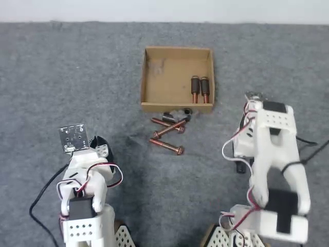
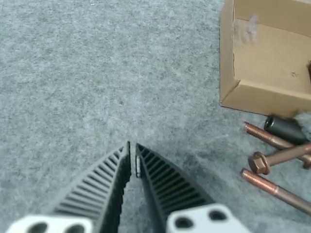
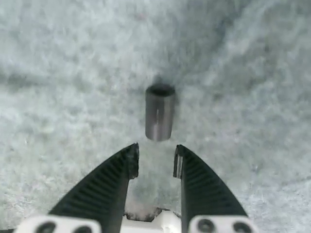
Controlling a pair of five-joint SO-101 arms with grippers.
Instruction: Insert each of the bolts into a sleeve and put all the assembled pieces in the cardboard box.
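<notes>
Surface: a grey short-pile carpet (image 1: 77, 67) covers the whole work area. A pale wall (image 1: 164, 10) runs along its far edge.

Cardboard box (image 1: 176, 107): you have it open-topped on the carpet at the far side, between the two arms. Two assembled pieces (image 1: 200, 89) lie side by side inside, against the inner wall on the right arm's side.

Loose parts: three bolts (image 1: 167, 145) lie on the carpet just in front of the box, and two of them cross each other. What look like two dark loose sleeves (image 1: 168, 117) lie between those bolts and the box's front wall, close against it.

Left gripper (image 2: 132, 155): its fingers are brought together with only a sliver between the tips, and they hold nothing. It sits over bare carpet, well to the side of the box and bolts.

Right gripper (image 3: 155, 158): its fingers stand apart, low over the carpet. A single dark sleeve (image 3: 160, 112) sits just beyond the tips, in line with the gap and untouched. You cannot tell from this angle whether it is lying or standing.
</notes>
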